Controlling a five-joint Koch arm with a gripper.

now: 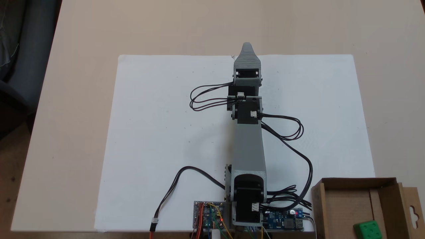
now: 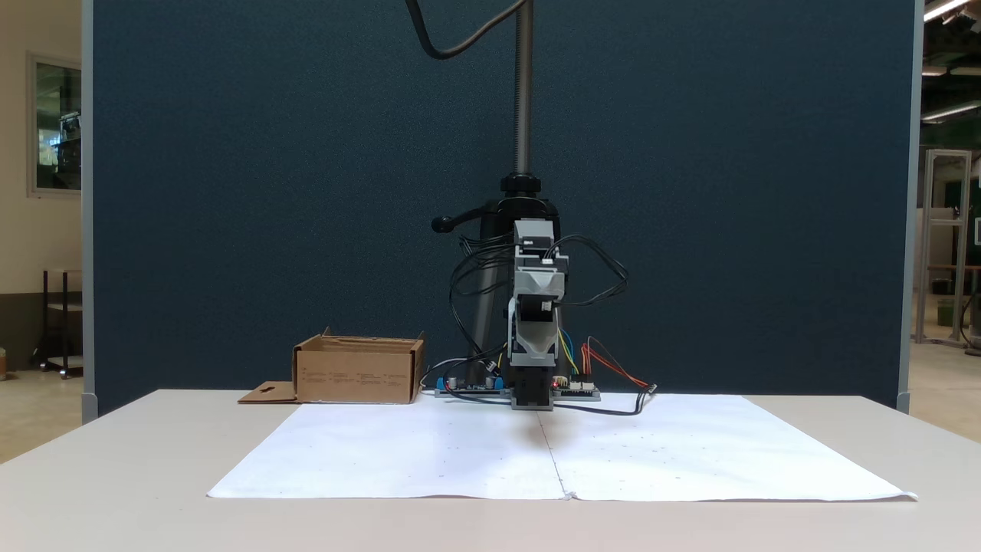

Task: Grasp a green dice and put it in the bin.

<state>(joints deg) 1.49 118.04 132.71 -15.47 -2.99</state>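
Note:
The green dice (image 1: 367,229) lies inside the bin (image 1: 358,182), a brown cardboard box at the lower right corner of a fixed view from above. From the front, the bin (image 2: 356,374) stands left of the arm's base, and its walls hide the dice. My gripper (image 1: 246,47) reaches out over the far middle of the white paper, far from the bin. From above, one grey jaw covers the other. Seen from the front, the gripper (image 2: 534,354) points at the camera above the paper, and no gap between the jaws can be made out. Nothing shows in its grasp.
A white paper sheet (image 1: 166,132) covers the middle of the beige table (image 1: 83,39). Circuit boards (image 1: 208,215) and looping black cables (image 1: 298,156) sit around the arm's base. A camera stand pole (image 2: 523,92) rises behind the arm, before a dark blue partition.

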